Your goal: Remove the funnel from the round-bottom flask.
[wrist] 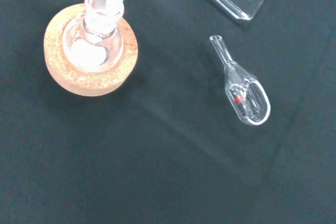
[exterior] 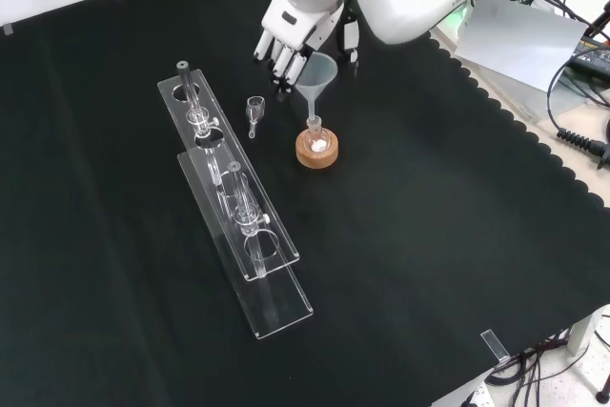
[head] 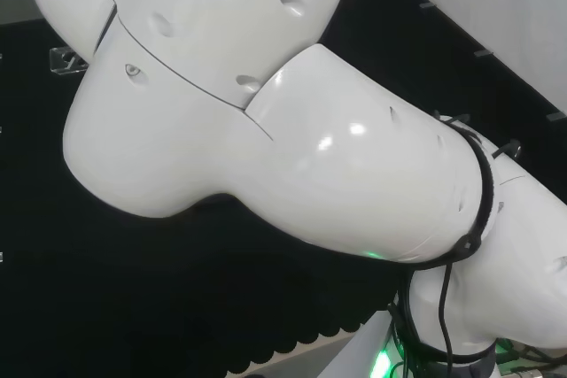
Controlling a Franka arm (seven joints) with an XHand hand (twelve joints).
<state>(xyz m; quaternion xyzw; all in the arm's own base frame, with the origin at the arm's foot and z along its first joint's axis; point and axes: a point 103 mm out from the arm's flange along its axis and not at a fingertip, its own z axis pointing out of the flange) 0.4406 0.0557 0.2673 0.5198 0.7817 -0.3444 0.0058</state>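
A: What covers the desk (exterior: 400,264)?
B: Black cloth; in the head view the arm's white links (head: 266,121) stand over it.
A: And the front view?
B: The robot hand (exterior: 289,43), fingers relaxed and holding nothing, hangs just beside the funnel (exterior: 316,76), which sits in the round-bottom flask (exterior: 315,139) on its cork ring (exterior: 315,152).
A: The wrist view?
B: The funnel's stem enters the flask's neck; a small glass piece (wrist: 244,90) lies apart.

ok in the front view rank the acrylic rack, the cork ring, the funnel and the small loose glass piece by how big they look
1. The acrylic rack, by far the largest.
2. The cork ring and the funnel: close in apparent size, and the funnel stands higher, nearer the camera, so I won't rank them.
3. The small loose glass piece, the smallest.
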